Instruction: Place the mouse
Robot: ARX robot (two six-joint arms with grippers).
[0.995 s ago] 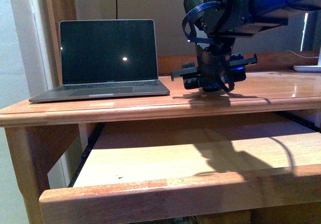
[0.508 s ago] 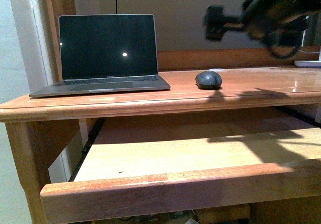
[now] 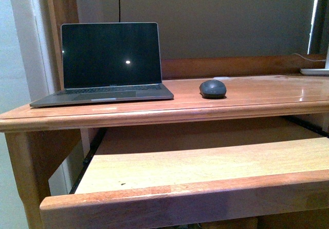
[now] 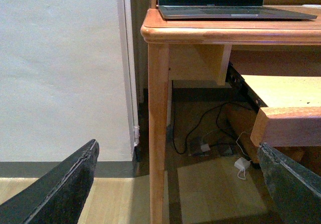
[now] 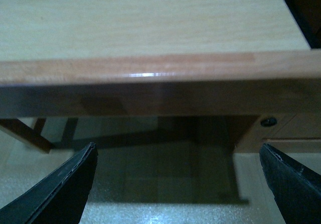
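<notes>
**Mouse resting on the desk, both grippers empty**

The mouse [image 3: 213, 89] sits flat on the wooden desk [image 3: 267, 98], to the right of the open laptop [image 3: 105, 64] and apart from it, untouched by anything. Below the desktop, the pull-out tray [image 3: 205, 162] is extended with nothing on it. The left gripper [image 4: 175, 189] hangs low beside the desk leg [image 4: 158, 133], jaws spread wide, holding nothing. The right gripper [image 5: 175, 184] is likewise spread wide and empty, in front of the tray's front edge.

Front view level with the desk [image 3: 247, 93]; both wrist views low, sharing its pull-out shelf [image 5: 150, 66].
</notes>
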